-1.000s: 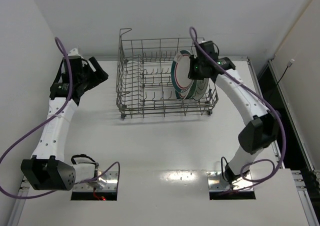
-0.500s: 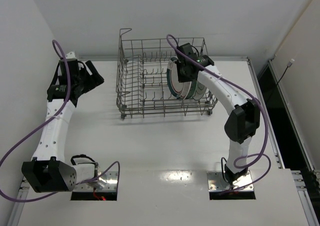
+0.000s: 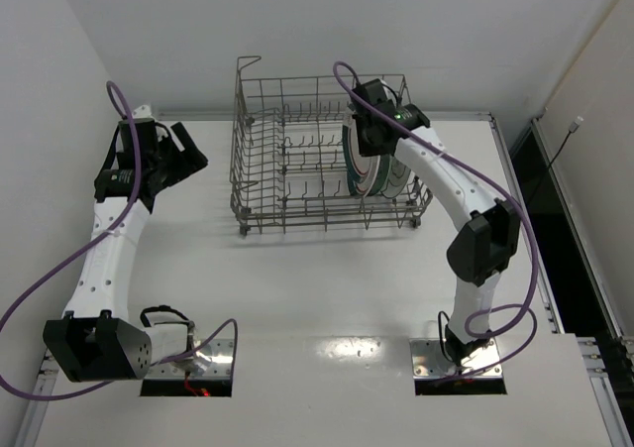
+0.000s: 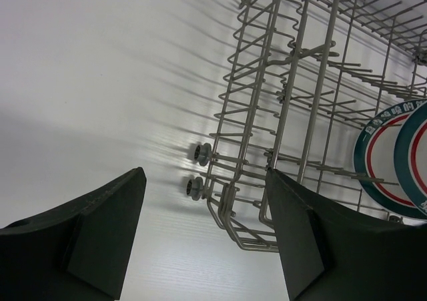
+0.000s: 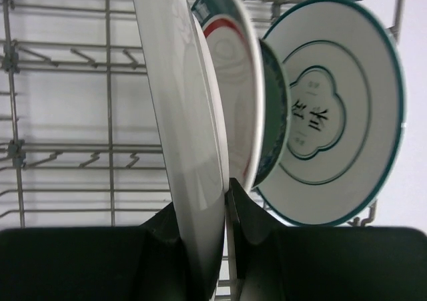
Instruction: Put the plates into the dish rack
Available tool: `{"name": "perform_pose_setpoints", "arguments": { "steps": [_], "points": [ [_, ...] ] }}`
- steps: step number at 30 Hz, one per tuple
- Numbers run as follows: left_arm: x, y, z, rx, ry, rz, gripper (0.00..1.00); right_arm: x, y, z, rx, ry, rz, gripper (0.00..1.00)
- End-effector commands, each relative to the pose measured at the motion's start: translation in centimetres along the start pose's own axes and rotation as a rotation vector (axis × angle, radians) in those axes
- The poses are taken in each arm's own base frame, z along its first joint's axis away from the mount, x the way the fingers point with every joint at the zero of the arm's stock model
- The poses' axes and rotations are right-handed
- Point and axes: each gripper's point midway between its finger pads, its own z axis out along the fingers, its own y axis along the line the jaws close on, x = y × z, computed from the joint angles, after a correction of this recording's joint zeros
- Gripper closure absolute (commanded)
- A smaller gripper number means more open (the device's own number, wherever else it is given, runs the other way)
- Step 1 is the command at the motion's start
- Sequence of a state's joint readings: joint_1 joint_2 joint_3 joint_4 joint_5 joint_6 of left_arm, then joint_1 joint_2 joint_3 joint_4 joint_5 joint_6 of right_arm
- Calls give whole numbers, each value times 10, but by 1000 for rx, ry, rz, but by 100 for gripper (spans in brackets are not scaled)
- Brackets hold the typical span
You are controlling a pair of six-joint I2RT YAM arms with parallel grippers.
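Observation:
The grey wire dish rack (image 3: 287, 212) stands at the back middle of the table. Several plates (image 3: 381, 174) stand on edge in its right end. My right gripper (image 3: 363, 140) is above them, shut on the rim of a white plate (image 5: 187, 134) with a teal rim and red ring held upright; its pads (image 5: 250, 211) pinch the rim. Behind it stand a plate with a red and teal rim (image 5: 235, 81), a small blue-green patterned plate (image 5: 275, 107) and a white plate with teal rings (image 5: 333, 121). My left gripper (image 3: 188, 148) is open and empty, left of the rack (image 4: 293, 107).
White walls close in at the left and the back. A dark gap runs along the table's right edge (image 3: 525, 169). The rack has small wheels (image 4: 200, 153) on its near-left corner. Purple cables loop from both arms.
My right gripper has moved only a little with the white plate, which still stands beside the other plates. The left arm has barely shifted.

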State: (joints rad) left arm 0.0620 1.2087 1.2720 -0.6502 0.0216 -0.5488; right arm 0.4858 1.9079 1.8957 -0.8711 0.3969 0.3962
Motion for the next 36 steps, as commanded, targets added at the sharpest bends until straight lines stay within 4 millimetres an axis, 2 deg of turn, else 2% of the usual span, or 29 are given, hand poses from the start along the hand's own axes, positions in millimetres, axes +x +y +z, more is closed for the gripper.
{"name": "perform_pose_setpoints", "arguments": {
  "steps": [1, 5, 8, 11, 20, 25, 27, 30, 31, 33, 34, 36],
  "points": [
    [-10, 2, -5, 8, -40, 10, 30, -32, -18, -18, 60, -107, 39, 100],
    [-10, 2, -7, 4, -32, 10, 30, -22, -13, -9, 44, -79, 37, 100],
    [-10, 2, -7, 4, -32, 10, 30, -9, -2, 10, 18, -27, 19, 100],
    [-10, 2, -7, 4, -32, 10, 30, -1, 12, 20, -37, 9, 19, 100],
    [-10, 2, -7, 4, -32, 10, 30, 23, 34, 32, -117, 83, 16, 100],
    [-10, 2, -7, 4, -32, 10, 30, 43, 57, 29, -253, 158, 21, 90],
    [-10, 2, -7, 4, -32, 10, 30, 51, 61, 25, -282, 196, 17, 90],
    [-11, 1, -10, 8, -40, 10, 30, 62, 62, 23, -293, 236, 11, 90],
    [-8, 3, -8, 4, -32, 10, 30, 65, 61, 24, -290, 244, 9, 87],
    [-8, 3, -8, 4, -32, 10, 30, 67, 62, 21, -301, 250, 10, 86],
    [-8, 3, -8, 4, -32, 10, 30, 66, 56, 19, -297, 248, 7, 84],
    [-8, 3, -8, 4, -32, 10, 30, 64, 55, 12, -308, 259, -8, 74]
  ]
}}
